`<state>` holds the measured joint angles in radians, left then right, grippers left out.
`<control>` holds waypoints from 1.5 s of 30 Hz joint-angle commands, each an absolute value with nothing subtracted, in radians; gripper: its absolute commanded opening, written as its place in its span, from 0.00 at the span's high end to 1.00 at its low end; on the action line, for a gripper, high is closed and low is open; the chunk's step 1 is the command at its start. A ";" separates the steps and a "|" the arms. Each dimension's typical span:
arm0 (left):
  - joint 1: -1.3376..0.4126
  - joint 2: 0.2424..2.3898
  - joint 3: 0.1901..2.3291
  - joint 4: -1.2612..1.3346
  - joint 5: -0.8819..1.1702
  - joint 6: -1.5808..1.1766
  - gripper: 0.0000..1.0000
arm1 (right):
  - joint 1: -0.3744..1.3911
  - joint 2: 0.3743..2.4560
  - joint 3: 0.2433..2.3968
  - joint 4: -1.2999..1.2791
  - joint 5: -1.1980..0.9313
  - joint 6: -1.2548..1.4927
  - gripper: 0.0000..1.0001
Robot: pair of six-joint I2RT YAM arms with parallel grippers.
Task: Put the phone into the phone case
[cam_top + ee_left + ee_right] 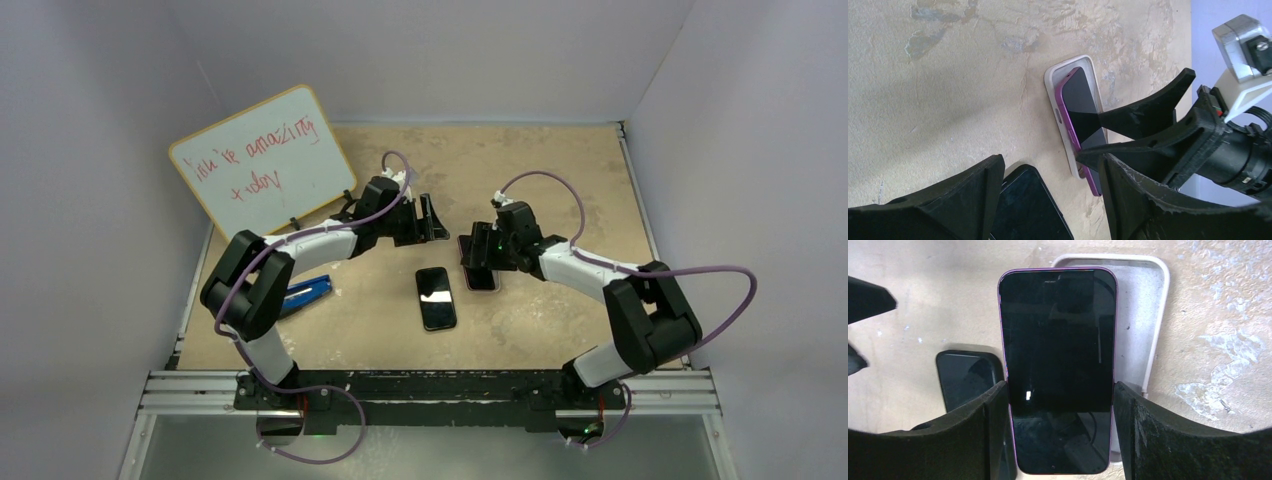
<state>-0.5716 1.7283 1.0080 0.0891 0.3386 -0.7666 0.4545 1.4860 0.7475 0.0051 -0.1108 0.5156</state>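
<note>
The purple phone [1058,330] is pinched by the right gripper [1060,397], whose two black fingers [990,415] are pressed against the phone's long edges near their middle. The dark screen is turned up toward the right wrist camera. The phone is held over the white phone case [1150,325], which lies open side up on the tan table [560,180]. The phone is not seated in it. In the right wrist view it covers the left part of the case, and the case's right wall and part of its top rim are left exposed. In the left wrist view the phone is seen tilted, with its near long edge and side buttons raised above the case wall. Whether the far long edge touches the inside of the case cannot be told.

The left gripper [428,218] is spread wide and nothing is held between its fingers. It is placed just beside the right gripper, on the left of the case, with its open jaws turned toward the phone.

A black phone [436,298] lies flat on the table, screen up, just beside the case on its left and nearer the arm bases. It is touched by neither gripper.

A whiteboard [262,160] with red handwriting is propped at the far left of the table. A blue object [305,292] lies beside the left arm, well apart from the case.
</note>
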 commanded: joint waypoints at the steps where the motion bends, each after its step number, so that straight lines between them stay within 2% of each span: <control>1: -0.566 1.720 1.032 0.109 0.354 -0.767 0.29 | 0.462 1.492 0.762 0.074 -0.061 0.519 0.62; 11: -0.566 1.730 1.035 0.107 0.358 -0.762 0.30 | 0.462 1.514 0.751 0.073 -0.041 0.509 0.55; 16: -0.566 1.739 1.041 0.105 0.360 -0.759 0.30 | 0.462 1.502 0.746 0.063 -0.025 0.512 0.46; 24: -0.566 1.755 1.051 0.110 0.371 -0.765 0.30 | 0.462 1.471 0.768 0.011 -0.010 0.524 0.21; 29: -0.565 1.759 1.053 0.112 0.374 -0.764 0.30 | 0.463 1.442 0.785 -0.045 -0.010 0.536 0.17; 33: -0.568 1.782 1.068 0.120 0.393 -0.765 0.31 | 0.461 1.412 0.790 -0.109 -0.028 0.566 0.19; 40: -0.600 1.863 1.141 0.136 0.404 -0.756 0.37 | 0.412 1.384 0.795 -0.150 -0.006 0.542 0.33; 45: -0.617 1.945 1.200 0.138 0.417 -0.758 0.43 | 0.320 1.394 0.778 -0.128 -0.098 0.533 0.39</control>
